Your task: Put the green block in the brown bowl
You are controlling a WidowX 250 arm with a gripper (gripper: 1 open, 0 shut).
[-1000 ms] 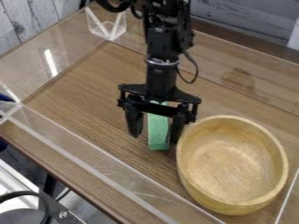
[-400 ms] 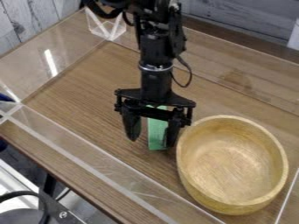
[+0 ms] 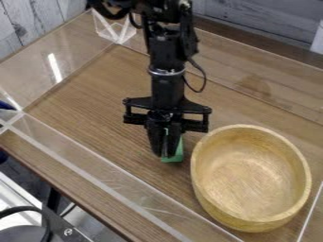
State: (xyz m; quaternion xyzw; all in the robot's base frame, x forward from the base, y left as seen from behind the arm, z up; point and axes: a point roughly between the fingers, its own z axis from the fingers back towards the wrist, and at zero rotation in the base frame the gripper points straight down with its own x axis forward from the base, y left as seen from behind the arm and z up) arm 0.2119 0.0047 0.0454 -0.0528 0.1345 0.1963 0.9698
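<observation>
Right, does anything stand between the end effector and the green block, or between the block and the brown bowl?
Nothing visible does: the end effector is at the green block, and the brown bowl lies right beside it, its raised rim facing the block.

green block (image 3: 176,154): bright green, behind and just below the closed-in jaws, mostly hidden by them
brown bowl (image 3: 250,179): round, light tan wood, thick-rimmed, upright, just beside the jaws, to their right in the view
</observation>
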